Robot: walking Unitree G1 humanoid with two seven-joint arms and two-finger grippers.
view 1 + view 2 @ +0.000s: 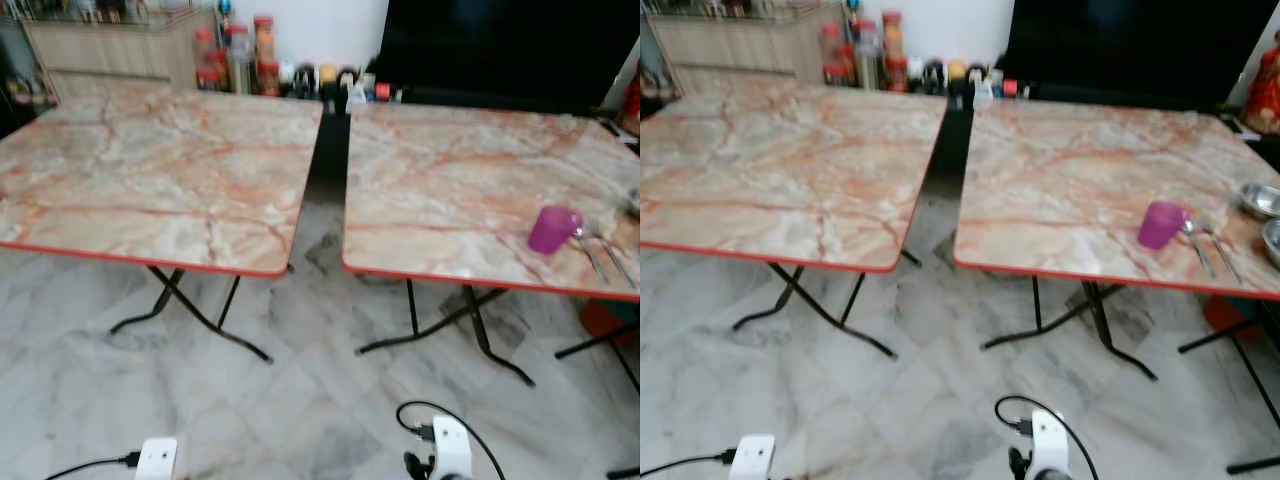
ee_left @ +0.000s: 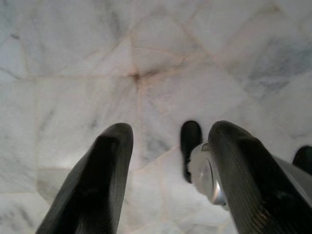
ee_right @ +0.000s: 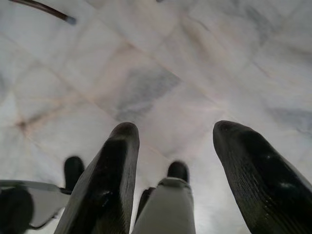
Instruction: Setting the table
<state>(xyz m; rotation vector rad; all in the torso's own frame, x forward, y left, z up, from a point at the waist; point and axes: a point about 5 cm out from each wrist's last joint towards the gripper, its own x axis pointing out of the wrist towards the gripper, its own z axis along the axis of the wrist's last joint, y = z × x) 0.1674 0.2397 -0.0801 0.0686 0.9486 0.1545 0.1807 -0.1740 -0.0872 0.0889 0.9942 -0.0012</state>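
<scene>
While both arms hang low over the marble floor point(image 2: 146, 58), the left gripper point(image 2: 168, 161) and right gripper point(image 3: 173, 156) hold their fingers spread wide — nothing between them. Farther off stand two marble-topped tables. On the right table point(image 1: 1070, 190), near its right edge, sit a purple cup point(image 1: 1161, 224), blurred spoons point(image 1: 1197, 245) and two metal bowls point(image 1: 1262, 200) — one cut off.
</scene>
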